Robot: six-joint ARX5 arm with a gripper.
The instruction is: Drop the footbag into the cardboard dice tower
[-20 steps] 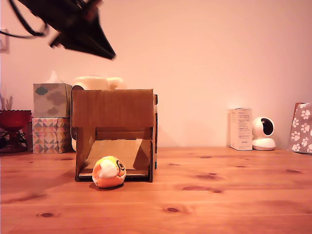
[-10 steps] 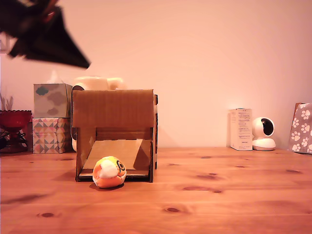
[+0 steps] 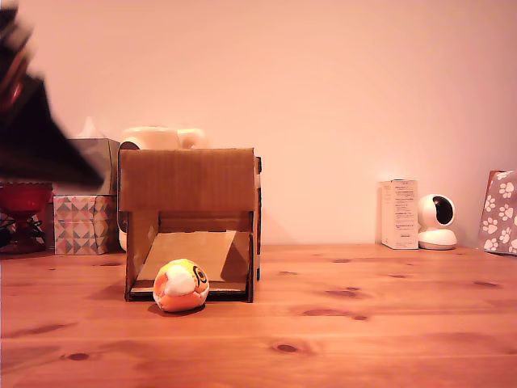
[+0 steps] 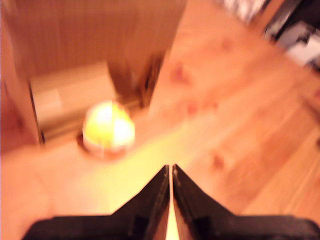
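The footbag (image 3: 180, 285), an orange, yellow and white stitched ball with a dark eye mark, rests on the wooden table right at the front opening of the cardboard dice tower (image 3: 187, 179). The sloped ramp shows inside the opening behind it. My gripper (image 3: 40, 137) is a dark blur at the exterior view's left edge, above and left of the tower. In the blurred wrist view the gripper (image 4: 170, 169) has its two black fingers pressed almost together with nothing between them. The footbag (image 4: 108, 130) lies beyond the tips in front of the tower (image 4: 90, 35).
Patterned tissue boxes (image 3: 85, 224) and a red bowl (image 3: 23, 196) stand left of the tower, with a cream object (image 3: 161, 137) behind it. At the back right stand a white box (image 3: 399, 213), a small white camera (image 3: 437, 221) and a paw-print bag (image 3: 501, 212).
My gripper has swept left and downward, from above the tower to the exterior view's left edge. The footbag and the tower have stayed in place.
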